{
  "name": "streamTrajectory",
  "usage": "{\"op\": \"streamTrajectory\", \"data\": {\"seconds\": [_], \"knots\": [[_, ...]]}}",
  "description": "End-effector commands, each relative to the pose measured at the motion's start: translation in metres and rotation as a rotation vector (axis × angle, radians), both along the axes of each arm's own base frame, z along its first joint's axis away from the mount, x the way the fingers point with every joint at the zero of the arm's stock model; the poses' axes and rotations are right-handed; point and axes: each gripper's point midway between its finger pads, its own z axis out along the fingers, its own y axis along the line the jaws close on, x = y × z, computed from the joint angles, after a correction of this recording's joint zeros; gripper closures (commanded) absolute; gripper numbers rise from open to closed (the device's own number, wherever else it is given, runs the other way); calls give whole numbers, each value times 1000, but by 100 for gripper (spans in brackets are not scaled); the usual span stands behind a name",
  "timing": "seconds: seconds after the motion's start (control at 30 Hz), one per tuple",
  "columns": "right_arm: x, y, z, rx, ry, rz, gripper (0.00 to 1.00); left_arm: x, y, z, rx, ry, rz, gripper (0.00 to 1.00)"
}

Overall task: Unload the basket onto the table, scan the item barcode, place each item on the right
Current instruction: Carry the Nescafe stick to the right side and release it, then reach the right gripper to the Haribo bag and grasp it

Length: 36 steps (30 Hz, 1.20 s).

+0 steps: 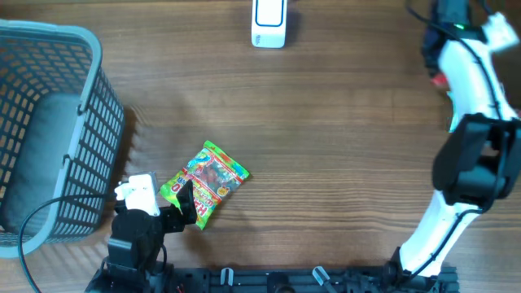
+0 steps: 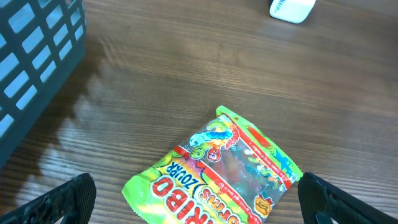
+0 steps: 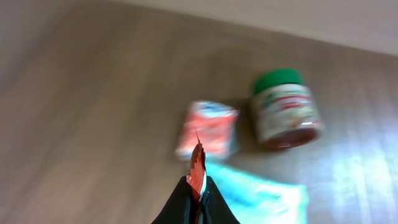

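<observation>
Two hands, two different states.

Left hand (image 2: pixel 196 193): wide open, one finger in each lower corner of its wrist view. The candy bag (image 2: pixel 217 174) lies flat on the counter (image 1: pixel 342 146) between and just ahead of them, print side up. I can't tell from the frames if either finger touches it. In the overhead view this hand (image 1: pixel 163 202) sits lower left of frame, at the bag's lower-left end (image 1: pixel 207 183).

Right hand (image 3: pixel 198 198): fingers pinched nearly together on a thin red wrapper (image 3: pixel 198 167) that sticks up between the tips. This view is blurred, so it's unclear how firm the hold is. Below it on the counter:
- jar with a green lid (image 3: pixel 286 112), on its side, upper right of that view
- orange-red packet (image 3: pixel 208 129) just left of the jar
- light blue item (image 3: pixel 267 196) lower right, too blurred to name

The white scanner (image 1: pixel 269 24) sits at the top centre edge of the overhead view, well apart from the candy bag. The blue-grey basket (image 1: pixel 104 138) fills the left side, near the left hand. The right arm runs up the right edge of the frame.
</observation>
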Motion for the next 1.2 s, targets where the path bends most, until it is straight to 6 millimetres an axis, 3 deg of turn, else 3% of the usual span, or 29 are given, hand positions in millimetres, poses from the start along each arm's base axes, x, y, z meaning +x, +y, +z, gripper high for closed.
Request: {"op": "streamTrajectory", "data": {"seconds": [0.0, 0.03, 0.17, 0.3, 0.4, 0.53, 0.6, 0.7, 0.9, 1.17], "knots": [[-31, -25, -43, 126, 56, -74, 18, 0, 0, -1, -7, -2, 4, 0], [-32, -26, -47, 162, 55, -68, 0, 0, 0, -1, -7, -2, 4, 0], [-11, -11, -31, 241, 13, 59, 0, 0, 0, -1, -7, -2, 4, 0], [14, 27, 23, 259, -122, 174, 0, 0, 0, -1, -7, -2, 4, 0], [31, 99, 60, 365, -152, 451, 0, 0, 0, -1, -7, -2, 4, 0], [38, 227, 60, 590, -42, 990, 0, 0, 0, -1, -7, -2, 4, 0], [13, 322, 53, 779, 45, 1450, 0, 0, 0, -1, -7, -2, 4, 0], [-31, 396, 38, 967, 105, 1782, 0, 0, 0, -1, -7, -2, 4, 0], [-105, 480, -39, 1281, 280, 1914, 1, 0, 0, -1, -7, -2, 4, 0], [-154, 557, -70, 1319, 405, 2105, 0, 0, 0, -1, -7, -2, 4, 0]]}}
